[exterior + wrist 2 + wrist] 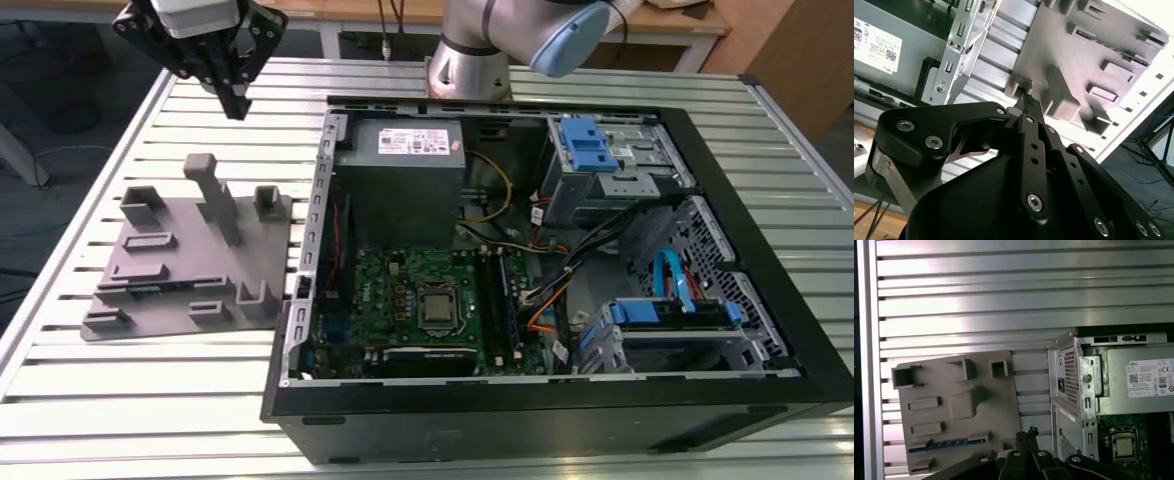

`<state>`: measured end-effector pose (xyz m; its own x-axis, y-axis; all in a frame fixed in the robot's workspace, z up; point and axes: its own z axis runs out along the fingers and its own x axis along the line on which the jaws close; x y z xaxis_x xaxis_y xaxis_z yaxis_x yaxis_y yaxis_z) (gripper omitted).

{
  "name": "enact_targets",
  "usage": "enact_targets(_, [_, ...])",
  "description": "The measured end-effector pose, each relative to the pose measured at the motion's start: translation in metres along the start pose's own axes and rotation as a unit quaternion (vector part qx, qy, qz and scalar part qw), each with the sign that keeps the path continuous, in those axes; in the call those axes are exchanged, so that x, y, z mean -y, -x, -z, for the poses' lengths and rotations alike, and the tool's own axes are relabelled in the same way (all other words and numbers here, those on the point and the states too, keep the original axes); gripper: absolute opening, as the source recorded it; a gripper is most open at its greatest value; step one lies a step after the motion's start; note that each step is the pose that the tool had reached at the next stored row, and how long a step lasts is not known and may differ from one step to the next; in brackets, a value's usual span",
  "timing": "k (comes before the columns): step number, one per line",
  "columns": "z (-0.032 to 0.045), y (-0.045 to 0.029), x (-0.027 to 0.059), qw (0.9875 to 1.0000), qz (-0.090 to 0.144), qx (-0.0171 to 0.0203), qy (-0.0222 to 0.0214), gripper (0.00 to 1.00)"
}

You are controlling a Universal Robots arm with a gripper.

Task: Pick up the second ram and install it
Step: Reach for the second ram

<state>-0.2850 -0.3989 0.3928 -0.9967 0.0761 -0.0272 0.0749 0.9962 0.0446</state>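
The second ram is a dark blue strip lying in a slot near one edge of the grey slotted tray. In the exterior view the ram shows as a dark line low on the tray. My gripper hangs high over the far left of the table, beyond the tray and well apart from the ram. Its black fingers meet at the tips in both wrist views, with nothing between them.
An open black computer case lies to the exterior view's right of the tray. Inside are the green motherboard, a grey power supply, cables and blue drive brackets. The slatted metal table runs underneath.
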Motion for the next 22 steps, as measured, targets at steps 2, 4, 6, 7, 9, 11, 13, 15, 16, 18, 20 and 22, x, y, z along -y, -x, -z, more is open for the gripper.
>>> enact_targets(2, [0.0001,-0.0056,0.0004,1.0000,0.000,0.0000,0.0000,0.07])
enact_targets(4, [0.0002,-0.0116,0.0009,1.0000,0.000,0.0000,0.0000,0.07])
enact_targets(6, [0.0005,-0.0172,0.0013,1.0000,0.000,-0.0001,-0.0001,0.07])
enact_targets(7, [0.0005,-0.0198,0.0015,1.0000,0.000,0.0000,-0.0001,0.07])
enact_targets(9, [0.0005,-0.0249,0.0019,1.0000,0.000,0.0000,0.0000,0.07])
enact_targets(11, [0.0006,-0.0299,0.0022,1.0000,0.000,0.0000,0.0000,0.07])
enact_targets(13, [0.0007,-0.0344,0.0026,1.0000,0.000,0.0000,0.0000,0.07])
enact_targets(15, [0.0008,-0.0391,0.0029,1.0000,0.000,-0.0001,-0.0001,0.07])
enact_targets(16, [0.0008,-0.0412,0.0031,1.0000,0.000,0.0000,0.0000,0.07])
enact_targets(18, [0.0009,-0.0452,0.0034,1.0000,0.000,0.0000,0.0000,0.07])
enact_targets(20, [0.0009,-0.0490,0.0037,1.0000,0.000,0.0000,0.0000,0.07])
enact_targets(22, [0.0009,-0.0530,0.0040,1.0000,0.000,0.0000,0.0000,0.07])
